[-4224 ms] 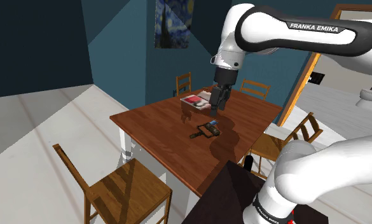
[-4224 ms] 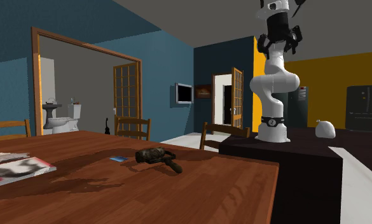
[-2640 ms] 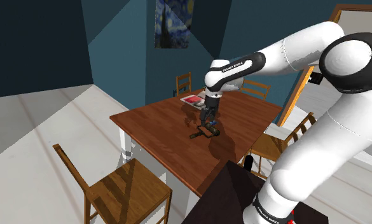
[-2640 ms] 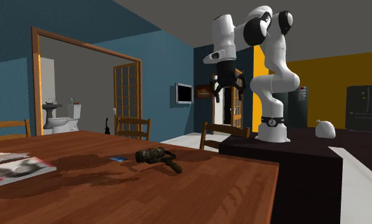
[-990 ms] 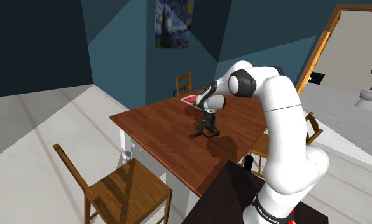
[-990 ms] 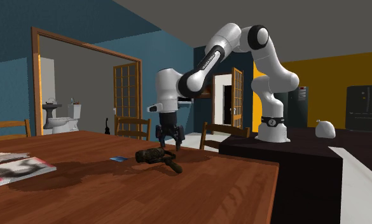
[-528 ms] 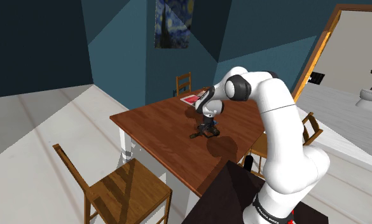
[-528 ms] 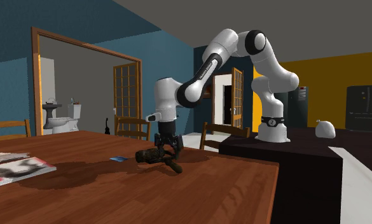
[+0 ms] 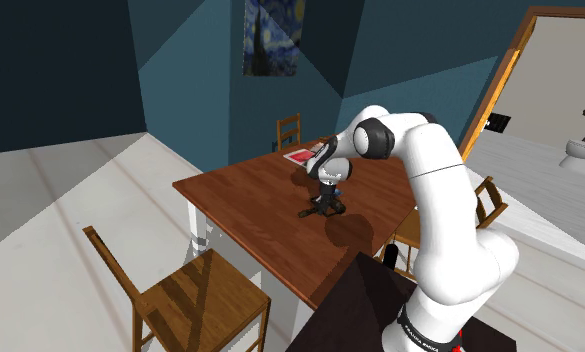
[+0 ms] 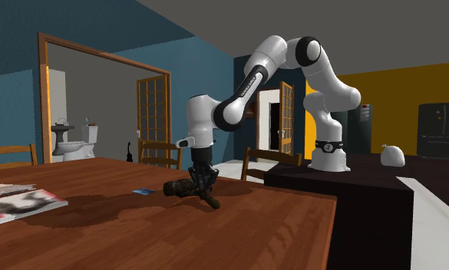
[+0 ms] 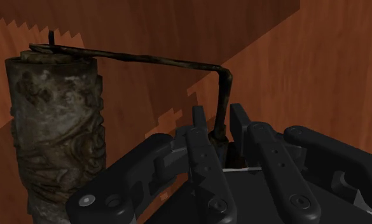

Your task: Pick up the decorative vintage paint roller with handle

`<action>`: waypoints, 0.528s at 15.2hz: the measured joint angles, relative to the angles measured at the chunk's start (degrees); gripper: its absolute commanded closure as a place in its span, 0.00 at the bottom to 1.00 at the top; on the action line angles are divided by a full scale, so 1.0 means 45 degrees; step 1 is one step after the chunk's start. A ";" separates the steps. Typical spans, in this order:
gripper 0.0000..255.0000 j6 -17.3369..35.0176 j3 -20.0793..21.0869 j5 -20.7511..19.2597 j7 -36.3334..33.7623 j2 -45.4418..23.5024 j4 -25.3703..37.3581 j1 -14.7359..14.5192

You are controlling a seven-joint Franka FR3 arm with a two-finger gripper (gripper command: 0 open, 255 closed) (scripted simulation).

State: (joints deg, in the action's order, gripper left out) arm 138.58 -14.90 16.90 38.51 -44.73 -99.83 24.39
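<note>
Clamping black gripper [image 11: 219, 122] shut on vintage paint roller [image 11: 57, 146] by its wire neck; lifting off wooden table [image 10: 307, 230] remaining.

The roller [image 11: 54, 133] looks old: a mottled grey-brown cylinder with a raised pattern, dull and worn. A thin rusty wire [image 11: 146, 60] leaves its end cap, bends at a right angle and enters a dark handle [image 10: 209, 200]. It lies flat on the brown wooden table [image 10: 292, 230] with the handle toward the second exterior view's right. The gripper [image 11: 218, 118] clasps it where wire meets handle.
</note>
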 measured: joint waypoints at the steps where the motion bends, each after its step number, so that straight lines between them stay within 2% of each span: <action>1: 1.00 0.0002 0.0000 0.0000 0.0001 0.0001 -0.0002 0.0000; 8: 1.00 -0.0412 -0.0144 -0.0145 -0.0104 0.0480 -0.0077 -0.0106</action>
State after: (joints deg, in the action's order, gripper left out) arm 136.73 -15.55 16.25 38.04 -42.56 -100.18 23.91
